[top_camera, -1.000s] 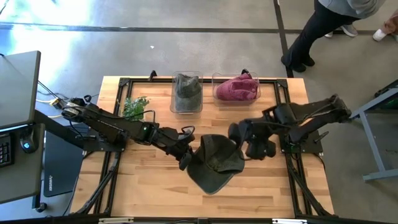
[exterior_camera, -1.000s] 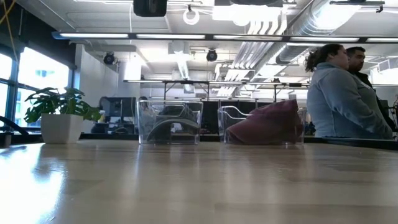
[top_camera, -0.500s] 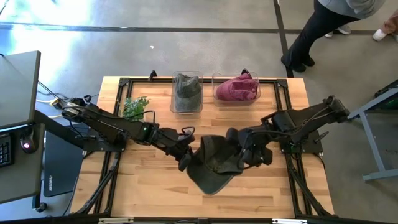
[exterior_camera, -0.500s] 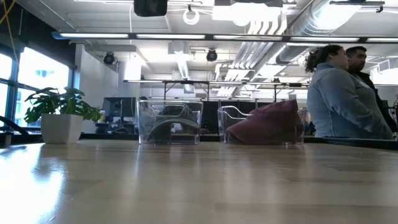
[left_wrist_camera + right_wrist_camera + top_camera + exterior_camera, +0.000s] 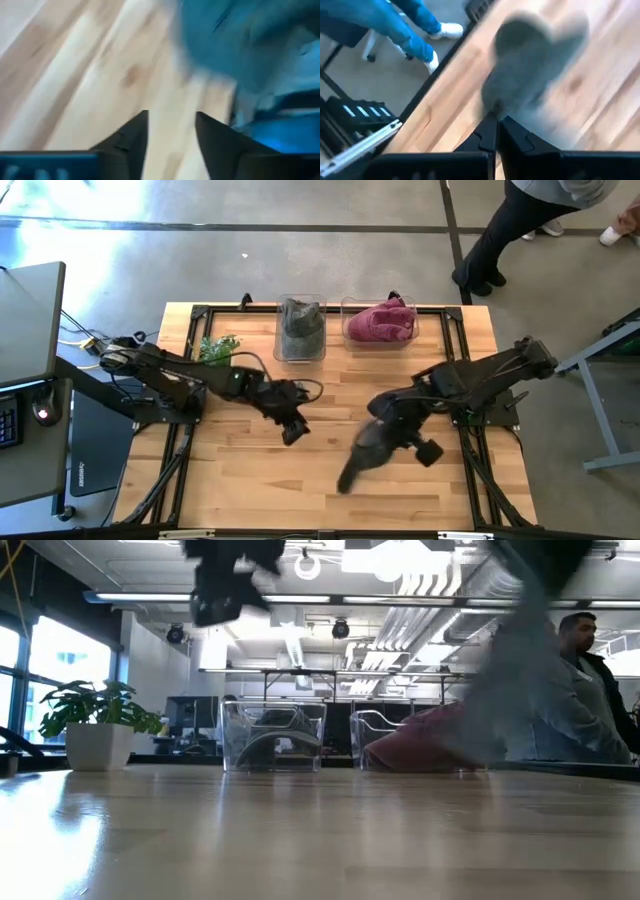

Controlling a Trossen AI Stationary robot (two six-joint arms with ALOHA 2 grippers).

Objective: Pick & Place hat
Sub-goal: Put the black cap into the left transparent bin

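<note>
Dark grey hat (image 5: 368, 450) sits centre-low in high view, bunched and blurred, hanging from the right claw (image 5: 378, 442) over the wooden worktop (image 5: 240, 470). Right wrist view: the two dark fingers (image 5: 490, 131) are pressed together on a fold of the hat (image 5: 530, 65), fabric bulging just past the tips. In low view the hat (image 5: 520, 690) is a grey smear at frame right, up off the worktop (image 5: 300, 840), partly covering a person (image 5: 590, 690) in the room behind.

Left claw (image 5: 291, 430) is centre-left in high view, w/ nothing in it, apart from the hat. Left wrist view: fingers (image 5: 132, 137) spread, bare wood btwn them. Low view shows this arm as a dark blur at top left (image 5: 225, 580), well above the worktop.

Back edge of worktop, upper centre of high view: two clear bins side by side. Left bin (image 5: 299, 330) holds a grey hat, right bin (image 5: 379, 322) a maroon hat (image 5: 382, 320). Same bins in low view mid-frame (image 5: 272, 736) and (image 5: 415, 740). Small potted plant (image 5: 217, 350) stands left of the bins; in low view at far left (image 5: 98, 725).

Person's legs (image 5: 500, 230) at upper right of high view, on the floor beyond the worktop. Monitor edge and mouse (image 5: 41, 414) at far left.
</note>
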